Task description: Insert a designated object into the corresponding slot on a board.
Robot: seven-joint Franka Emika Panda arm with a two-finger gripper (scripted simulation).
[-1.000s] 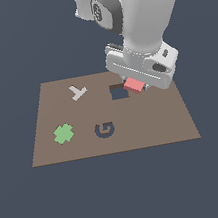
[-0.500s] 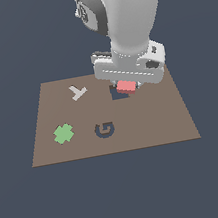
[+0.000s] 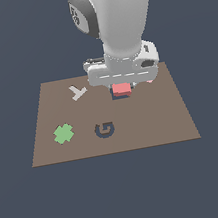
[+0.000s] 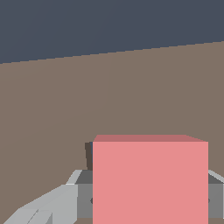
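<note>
The salmon-red square block hangs under my gripper, which is shut on it. It sits directly over the dark navy square slot, of which only a thin edge shows beneath the block. The brown board lies flat below. In the wrist view the block fills the near field between grey fingers, with a dark sliver of slot behind it and brown board beyond. Whether the block touches the slot cannot be told.
On the board sit a green cross at the exterior view's left, a dark G-shaped recess near the middle, and a pale Y-shaped piece toward the back. The arm's large white body rises above the slot.
The arm has swung toward the exterior view's left, carrying the red block from beside the slot to directly over it, and the block sits lower.
</note>
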